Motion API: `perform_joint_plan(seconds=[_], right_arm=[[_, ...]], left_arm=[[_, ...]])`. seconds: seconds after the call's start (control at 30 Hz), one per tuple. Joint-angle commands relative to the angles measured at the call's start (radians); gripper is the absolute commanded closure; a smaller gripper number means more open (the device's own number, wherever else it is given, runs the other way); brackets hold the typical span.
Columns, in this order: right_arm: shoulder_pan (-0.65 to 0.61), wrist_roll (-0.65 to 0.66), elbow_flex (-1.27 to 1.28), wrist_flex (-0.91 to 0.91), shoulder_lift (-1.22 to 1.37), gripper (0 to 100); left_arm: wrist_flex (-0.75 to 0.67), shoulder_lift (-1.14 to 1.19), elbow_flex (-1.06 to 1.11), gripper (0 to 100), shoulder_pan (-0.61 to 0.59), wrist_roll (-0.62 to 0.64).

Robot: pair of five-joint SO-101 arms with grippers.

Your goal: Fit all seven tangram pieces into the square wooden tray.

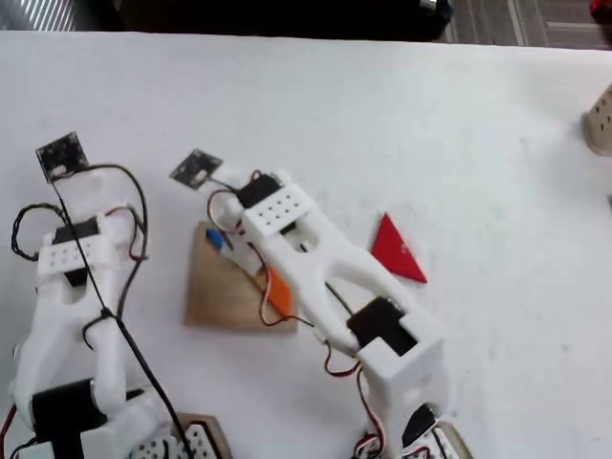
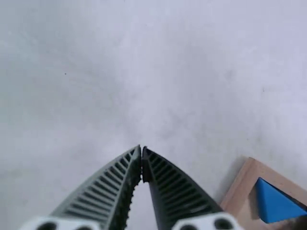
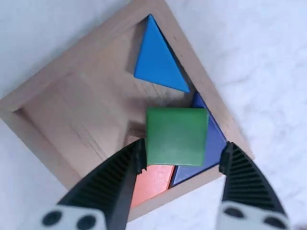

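The square wooden tray [image 1: 218, 298] lies between the two arms. In the right wrist view the tray [image 3: 72, 55] holds a light blue triangle [image 3: 160, 62], a darker blue piece [image 3: 211, 141] and an orange piece [image 3: 153, 184]. A green square [image 3: 176, 136] lies among them, partly over the darker blue piece. My right gripper [image 3: 182, 157] stands open astride the green square, with a gap showing at one finger. A red triangle [image 1: 394, 249] lies on the table to the right of the tray. My left gripper [image 2: 141, 152] is shut on nothing above bare table, beside a tray corner [image 2: 245, 178].
A beige perforated object [image 1: 601, 120] stands at the far right edge. Loose cables [image 1: 124, 287] hang along both arms. Wooden arm bases [image 1: 212, 428] sit at the near edge. The white table stretches wide behind the tray.
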Motion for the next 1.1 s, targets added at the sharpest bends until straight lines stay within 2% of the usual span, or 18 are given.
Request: perform_joint_plan(seconds=[0.0, 0.2, 0.43, 0.7, 1.07], right_arm=[[-0.005, 0.018, -0.046, 0.008, -0.021, 76.2], [0.030, 0.009, -0.046, 0.064, -0.116, 81.5], [0.151, -0.040, 0.003, 0.125, -0.236, 98.8], [0.177, -0.025, 0.209, -0.134, -0.196, 98.1], [0.140, 0.003, 0.273, -0.349, -0.133, 98.1]], left_arm=[[-0.018, -0.002, -0.054, 98, 0.024, 0.006], [-0.018, -0.002, -0.054, 98, 0.024, 0.006], [-0.018, -0.002, -0.054, 98, 0.024, 0.006], [-0.018, -0.002, -0.054, 98, 0.024, 0.006], [-0.018, -0.002, -0.054, 98, 0.025, 0.006]])
